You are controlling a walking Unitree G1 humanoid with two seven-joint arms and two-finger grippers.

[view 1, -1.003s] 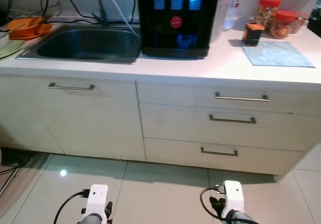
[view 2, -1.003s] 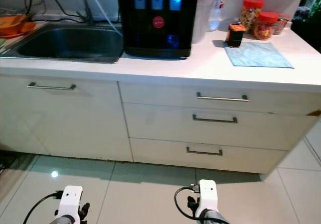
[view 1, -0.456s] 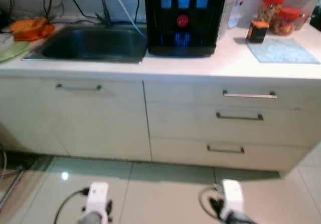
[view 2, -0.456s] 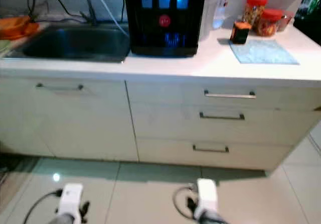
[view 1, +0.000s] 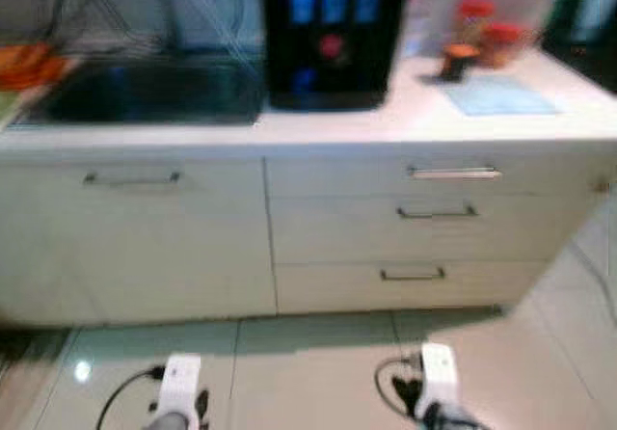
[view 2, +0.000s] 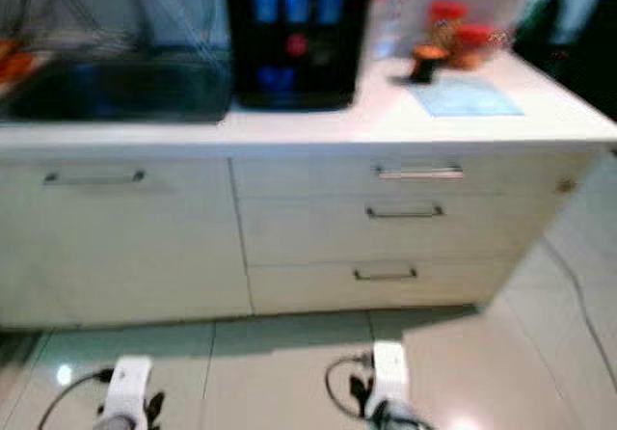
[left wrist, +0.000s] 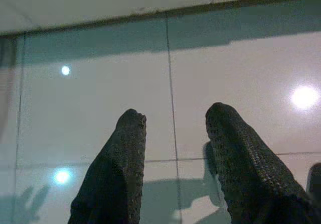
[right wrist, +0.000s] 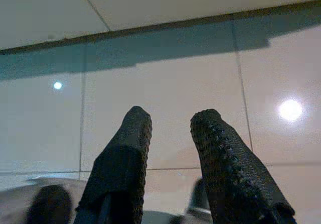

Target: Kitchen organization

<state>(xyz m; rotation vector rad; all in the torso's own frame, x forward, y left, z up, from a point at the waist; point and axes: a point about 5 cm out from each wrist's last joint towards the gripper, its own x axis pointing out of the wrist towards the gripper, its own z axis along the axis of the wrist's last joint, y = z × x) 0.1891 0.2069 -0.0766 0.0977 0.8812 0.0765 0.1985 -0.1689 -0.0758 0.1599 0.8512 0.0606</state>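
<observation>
A white kitchen counter [view 1: 318,126] stands ahead, blurred. On it are a black water dispenser [view 1: 333,35] with blue lights, a small dark container with an orange top [view 1: 458,62], two red-lidded jars [view 1: 487,40] and a pale blue cloth [view 1: 496,94]. Both arms hang low over the floor tiles, the left arm [view 1: 180,387] and the right arm [view 1: 436,380]. My left gripper [left wrist: 175,113] is open above the tiles with nothing between its fingers. My right gripper [right wrist: 172,113] is open too, also holding nothing.
A steel sink [view 1: 135,88] lies left of the dispenser, with an orange dish [view 1: 24,62] at its far left. Below the counter are a cabinet door [view 1: 130,237] and three drawers [view 1: 434,213] with metal handles. The counter ends at the right, beside open glossy floor [view 2: 559,305].
The whole picture has shifted and blurred, so the camera has moved; the counter's right end and floor beyond it now show. Both arms hang as before.
</observation>
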